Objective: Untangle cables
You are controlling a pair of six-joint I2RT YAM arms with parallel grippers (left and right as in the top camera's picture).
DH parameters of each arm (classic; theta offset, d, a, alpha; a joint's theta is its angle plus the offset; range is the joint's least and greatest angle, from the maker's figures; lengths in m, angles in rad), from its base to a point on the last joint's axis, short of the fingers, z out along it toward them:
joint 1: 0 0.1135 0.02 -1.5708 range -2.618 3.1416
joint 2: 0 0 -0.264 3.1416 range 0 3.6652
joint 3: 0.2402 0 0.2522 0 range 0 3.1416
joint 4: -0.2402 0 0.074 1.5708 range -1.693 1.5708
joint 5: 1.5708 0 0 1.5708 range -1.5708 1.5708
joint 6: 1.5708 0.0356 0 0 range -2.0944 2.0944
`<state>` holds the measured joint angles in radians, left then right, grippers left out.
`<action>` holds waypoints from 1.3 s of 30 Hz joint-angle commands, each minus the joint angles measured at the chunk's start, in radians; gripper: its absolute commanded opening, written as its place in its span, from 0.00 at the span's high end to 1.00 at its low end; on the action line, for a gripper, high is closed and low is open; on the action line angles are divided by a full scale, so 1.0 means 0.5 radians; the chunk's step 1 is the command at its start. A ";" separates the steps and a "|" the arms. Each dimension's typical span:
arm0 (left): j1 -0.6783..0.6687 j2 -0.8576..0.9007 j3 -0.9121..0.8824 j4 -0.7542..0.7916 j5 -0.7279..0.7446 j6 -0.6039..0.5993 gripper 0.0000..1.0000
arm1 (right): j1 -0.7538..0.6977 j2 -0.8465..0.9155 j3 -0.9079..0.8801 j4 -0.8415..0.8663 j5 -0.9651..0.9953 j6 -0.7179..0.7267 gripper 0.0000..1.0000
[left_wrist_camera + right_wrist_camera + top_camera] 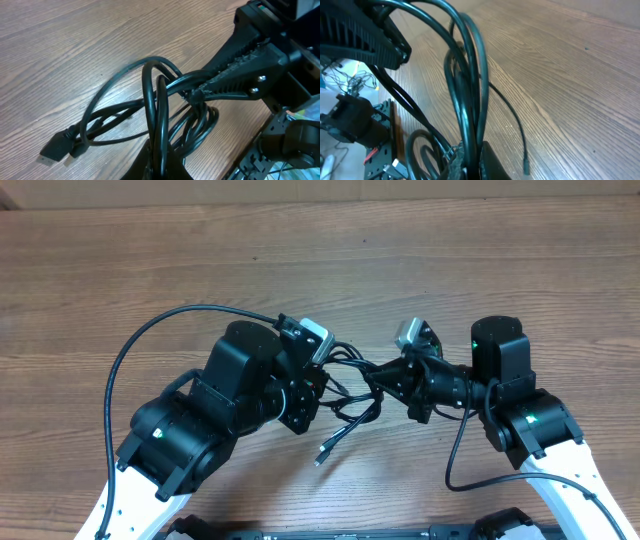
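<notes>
The cables (352, 408) form a black tangle of loops between my two arms at mid-table. One metal-tipped plug (322, 452) trails toward the front edge. My left gripper (328, 383) is shut on two upright strands of the tangle (159, 112), its jaws pinched at the bottom of the left wrist view (162, 167). My right gripper (378, 378) is shut on strands from the other side (470, 100); its ribbed fingers (235, 75) clamp the bundle. A flat plug (56, 150) hangs above the wood. A thin cord's plug (526, 165) hangs right of the right jaws.
The wooden table (320, 260) stretches far behind the arms. A thick arm wire (130, 360) arcs at the left and another (455, 460) loops by the right arm. The table's front edge and a black frame (350, 532) lie close below the tangle.
</notes>
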<state>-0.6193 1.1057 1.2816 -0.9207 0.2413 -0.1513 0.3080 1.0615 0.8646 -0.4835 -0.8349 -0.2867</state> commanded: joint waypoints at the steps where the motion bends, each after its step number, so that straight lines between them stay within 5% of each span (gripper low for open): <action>1: 0.008 -0.043 0.023 -0.006 -0.025 -0.013 0.96 | -0.001 -0.007 0.039 0.048 -0.088 0.066 0.91; 18: 0.008 -0.043 0.023 0.010 -0.011 -0.027 0.96 | -0.001 -0.007 0.039 0.055 -0.083 0.093 0.96; 26: 0.008 -0.043 0.023 0.001 -0.307 -0.304 0.96 | -0.003 -0.007 0.039 0.140 0.233 0.569 0.96; 39: 0.008 -0.043 0.023 -0.043 -0.505 -0.469 0.96 | -0.003 -0.007 0.039 -0.052 1.547 1.517 0.96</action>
<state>-0.6201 1.1049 1.2816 -0.9356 0.0280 -0.3653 0.3149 1.0615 0.8646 -0.4755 -0.3355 0.2935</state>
